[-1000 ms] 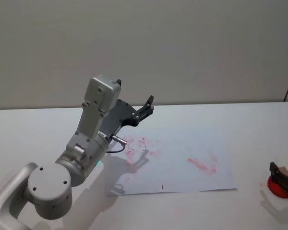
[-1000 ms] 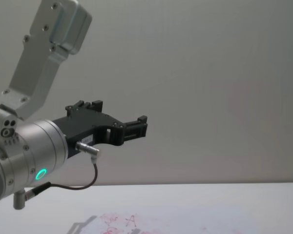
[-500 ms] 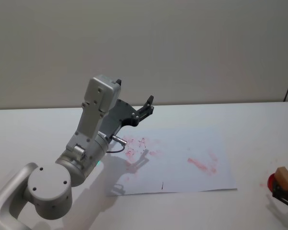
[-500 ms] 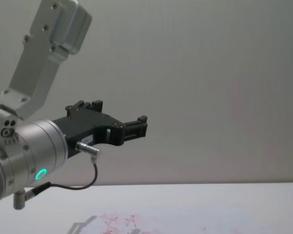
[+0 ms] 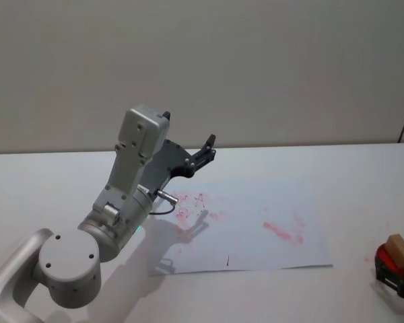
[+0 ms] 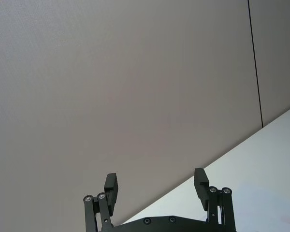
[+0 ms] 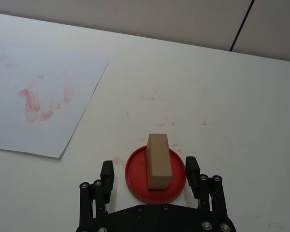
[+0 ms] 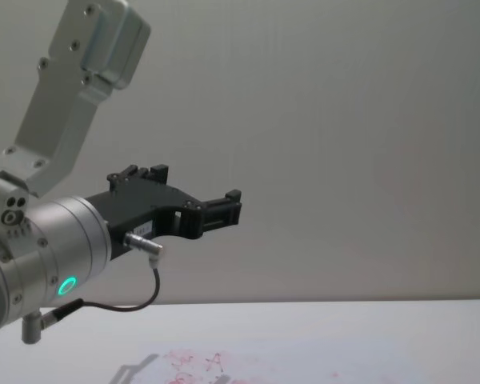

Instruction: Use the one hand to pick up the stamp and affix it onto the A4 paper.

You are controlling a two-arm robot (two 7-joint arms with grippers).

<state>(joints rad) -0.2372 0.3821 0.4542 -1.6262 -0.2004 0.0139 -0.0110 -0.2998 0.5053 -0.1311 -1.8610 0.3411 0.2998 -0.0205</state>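
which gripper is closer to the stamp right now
Right. The right gripper sits at the stamp, open fingers flanking it on the red round pad without touching. The left gripper hangs raised near the A4 paper's left end, well away.

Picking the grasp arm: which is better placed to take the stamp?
Right. The right gripper is open, its jaws flanking the stamp on the red pad. The left gripper hangs raised near the left end of the A4 paper, away from the stamp.
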